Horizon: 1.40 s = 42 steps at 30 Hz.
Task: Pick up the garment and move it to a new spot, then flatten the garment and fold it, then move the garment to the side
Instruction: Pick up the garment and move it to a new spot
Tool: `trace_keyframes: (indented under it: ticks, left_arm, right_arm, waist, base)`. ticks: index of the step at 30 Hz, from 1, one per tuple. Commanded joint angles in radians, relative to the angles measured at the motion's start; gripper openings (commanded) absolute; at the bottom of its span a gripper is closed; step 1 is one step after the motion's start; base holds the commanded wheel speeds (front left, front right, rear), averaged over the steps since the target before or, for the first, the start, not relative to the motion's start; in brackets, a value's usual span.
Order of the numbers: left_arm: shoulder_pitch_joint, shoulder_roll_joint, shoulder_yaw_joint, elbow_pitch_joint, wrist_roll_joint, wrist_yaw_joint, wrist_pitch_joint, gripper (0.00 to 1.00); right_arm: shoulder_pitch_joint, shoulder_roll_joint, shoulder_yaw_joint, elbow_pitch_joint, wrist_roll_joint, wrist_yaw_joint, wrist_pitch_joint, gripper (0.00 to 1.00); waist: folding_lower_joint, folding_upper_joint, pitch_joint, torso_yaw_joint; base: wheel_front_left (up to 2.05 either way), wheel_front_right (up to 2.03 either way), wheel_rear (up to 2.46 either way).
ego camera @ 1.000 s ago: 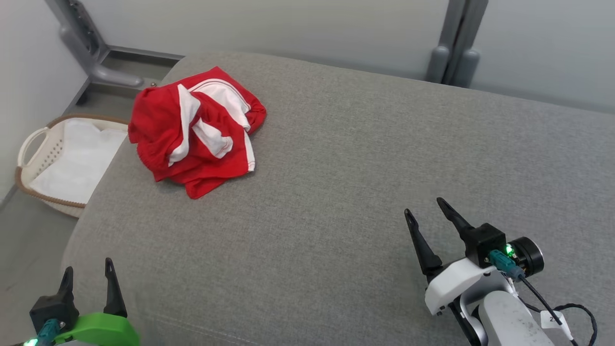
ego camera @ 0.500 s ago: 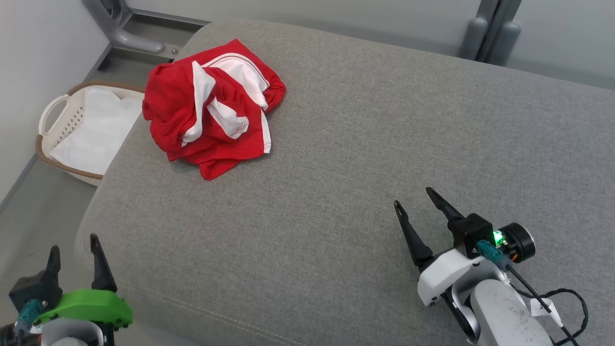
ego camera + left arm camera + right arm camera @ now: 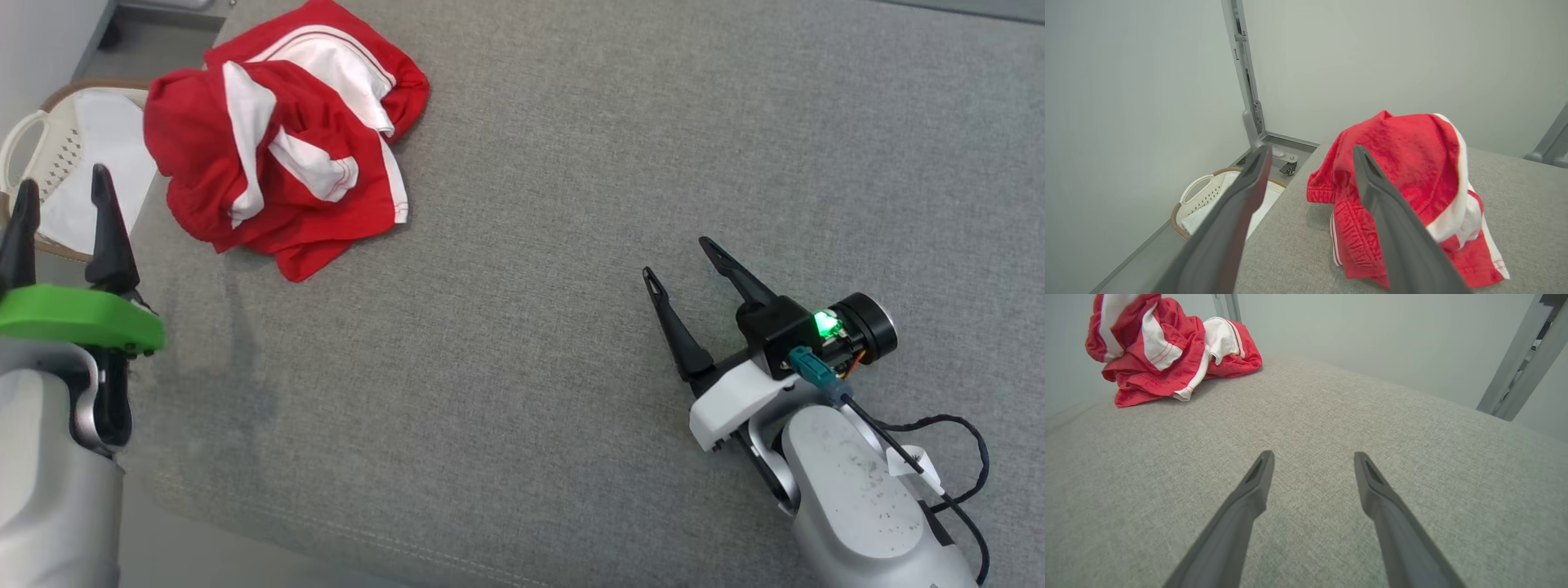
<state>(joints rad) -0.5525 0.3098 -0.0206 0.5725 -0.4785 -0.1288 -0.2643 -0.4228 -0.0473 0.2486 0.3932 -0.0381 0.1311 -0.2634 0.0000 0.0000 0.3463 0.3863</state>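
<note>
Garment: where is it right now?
Head view, upper left: garment crumpled on the grey cushion by its left edge, basket just beyond that edge, left gripper nearest.

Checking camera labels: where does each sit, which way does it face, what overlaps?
Head view: on the head, looking down at grey fabric cushion, crumpled red-and-white garment upper left; open left gripper at left edge, open right gripper lower right.
Left wrist view: on left wrist, looking along its dark fingers at the garment; white perforated laundry basket on floor beyond.
Right wrist view: on right wrist, low over cushion, fingers pointing across it; garment upper left.
Shared: garment and cushion in all three; basket in head and left wrist views.
</note>
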Motion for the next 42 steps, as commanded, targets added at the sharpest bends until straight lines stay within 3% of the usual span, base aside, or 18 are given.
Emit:
trace_keyframes:
  ticks: [1,11,17,24,25,26,35,38,42]
  left_arm:
    - [-0.035,0.024,-0.028,0.004,-0.035,-0.003,0.000,1.00]
    - [-0.217,0.194,-0.355,0.126,-0.340,-0.003,0.000,1.00]
    - [-0.276,0.256,-0.528,0.188,-0.530,-0.003,0.070,1.00]
    - [-0.300,0.296,-0.657,0.225,-0.689,-0.003,0.144,1.00]
    - [-0.307,0.303,-0.676,0.232,-0.697,-0.003,0.146,0.32]
    - [-0.316,0.307,-0.682,0.238,-0.709,-0.003,0.132,0.00]
    - [-0.375,0.363,-0.755,0.262,-0.705,-0.003,0.011,0.00]
    - [-0.395,0.376,-0.745,0.254,-0.680,-0.003,-0.002,0.00]
    - [-0.400,0.385,-0.660,0.201,-0.613,-0.003,-0.001,0.00]
  right_arm:
    - [-0.014,-0.006,0.003,-0.006,-0.005,-0.001,-0.002,1.00]
    - [-0.034,-0.009,0.026,-0.012,-0.004,-0.001,-0.001,1.00]
    - [-0.053,-0.012,0.048,-0.027,0.009,-0.001,-0.001,1.00]
    - [-0.060,-0.014,0.053,-0.051,0.014,-0.001,0.000,1.00]
    - [-0.059,-0.015,0.048,-0.051,0.013,-0.001,0.000,1.00]
    - [-0.057,-0.016,0.045,-0.051,0.013,-0.001,0.000,1.00]
    - [-0.010,-0.010,0.016,-0.058,0.042,-0.001,0.000,1.00]
    - [0.006,-0.007,0.016,-0.060,0.043,-0.001,-0.001,1.00]
    - [0.032,-0.005,0.004,-0.070,0.079,-0.001,-0.001,1.00]
  waist:
    - [0.0000,0.0000,0.072,-0.042]
    - [0.0000,0.0000,0.141,-0.105]
    - [0.0000,0.0000,0.175,-0.155]
    - [0.0000,0.0000,0.206,-0.196]
    - [0.0000,0.0000,0.207,-0.198]
    - [0.0000,0.0000,0.207,-0.201]
    - [0.0000,0.0000,0.130,-0.215]
    - [0.0000,0.0000,0.088,-0.215]
    - [0.0000,0.0000,0.028,-0.224]
  base:
    - [0.00,0.00,0.00]
    - [0.00,0.00,0.00]
    - [0.00,0.00,0.00]
    - [0.00,0.00,0.00]
    - [0.00,0.00,0.00]
    - [0.00,0.00,0.00]
    - [0.00,0.00,0.00]
    - [0.00,0.00,0.00]
    - [0.00,0.00,0.00]
